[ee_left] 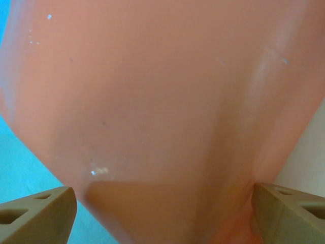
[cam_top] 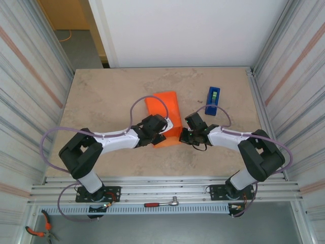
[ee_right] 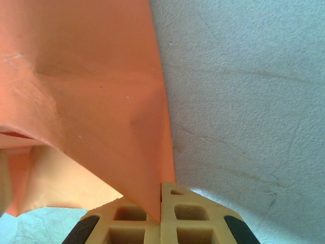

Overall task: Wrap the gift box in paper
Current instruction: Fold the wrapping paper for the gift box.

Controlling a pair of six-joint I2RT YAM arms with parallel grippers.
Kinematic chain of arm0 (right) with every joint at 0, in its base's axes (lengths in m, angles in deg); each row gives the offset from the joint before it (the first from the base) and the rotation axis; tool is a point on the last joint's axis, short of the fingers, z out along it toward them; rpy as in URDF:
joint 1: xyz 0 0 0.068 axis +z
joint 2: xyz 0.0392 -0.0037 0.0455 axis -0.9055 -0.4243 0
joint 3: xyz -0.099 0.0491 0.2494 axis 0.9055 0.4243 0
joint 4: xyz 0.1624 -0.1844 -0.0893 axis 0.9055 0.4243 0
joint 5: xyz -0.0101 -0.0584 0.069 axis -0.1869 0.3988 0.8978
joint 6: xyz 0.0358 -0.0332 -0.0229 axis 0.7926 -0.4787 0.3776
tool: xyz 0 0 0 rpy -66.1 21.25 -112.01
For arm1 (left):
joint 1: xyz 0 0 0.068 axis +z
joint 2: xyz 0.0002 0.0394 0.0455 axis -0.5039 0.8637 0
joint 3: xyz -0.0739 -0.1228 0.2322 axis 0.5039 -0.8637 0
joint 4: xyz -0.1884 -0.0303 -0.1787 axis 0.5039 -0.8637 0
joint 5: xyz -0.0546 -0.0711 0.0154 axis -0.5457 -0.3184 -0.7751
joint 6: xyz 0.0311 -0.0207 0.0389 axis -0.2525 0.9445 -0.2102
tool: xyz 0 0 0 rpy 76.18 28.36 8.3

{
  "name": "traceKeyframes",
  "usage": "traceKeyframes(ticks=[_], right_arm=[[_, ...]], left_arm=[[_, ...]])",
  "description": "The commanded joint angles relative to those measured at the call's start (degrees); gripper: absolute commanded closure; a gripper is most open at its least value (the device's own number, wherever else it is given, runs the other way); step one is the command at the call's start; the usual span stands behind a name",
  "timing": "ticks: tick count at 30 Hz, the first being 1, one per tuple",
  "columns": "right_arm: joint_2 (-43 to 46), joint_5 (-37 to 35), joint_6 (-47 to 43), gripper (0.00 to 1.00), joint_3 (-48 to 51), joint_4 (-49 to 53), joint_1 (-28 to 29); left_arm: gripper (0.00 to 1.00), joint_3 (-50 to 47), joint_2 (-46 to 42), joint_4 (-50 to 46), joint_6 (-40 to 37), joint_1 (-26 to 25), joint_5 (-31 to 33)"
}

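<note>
The orange paper (cam_top: 165,109) lies folded into a bundle at the table's middle; the gift box is hidden under it. My left gripper (cam_top: 160,131) is at the bundle's near left side. In the left wrist view its tan fingers (ee_left: 38,216) stand wide apart, open, with the paper (ee_left: 162,101) lying between them. My right gripper (cam_top: 184,136) sits at the bundle's near right corner. Its jaws (ee_right: 161,195) are shut on an edge of the paper (ee_right: 101,91), which rises from between the fingertips as a lifted flap.
A blue tape dispenser (cam_top: 213,96) stands at the back right, behind the right arm. The beige marbled tabletop (cam_top: 101,96) spreads out to the left and far side. Metal frame walls close in both sides.
</note>
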Motion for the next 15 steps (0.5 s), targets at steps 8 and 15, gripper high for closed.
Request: traceKeyframes(ticks=[8,15], right_arm=[[2.27,3.28,0.70,1.00,-1.03,-2.58,0.54],[1.85,4.84,2.01,1.00,-0.76,-5.20,0.52]], left_arm=[[0.11,-0.03,1.13,0.59,-0.11,-0.75,2.73],[0.11,0.20,1.58,0.49,-0.22,-0.86,3.18]])
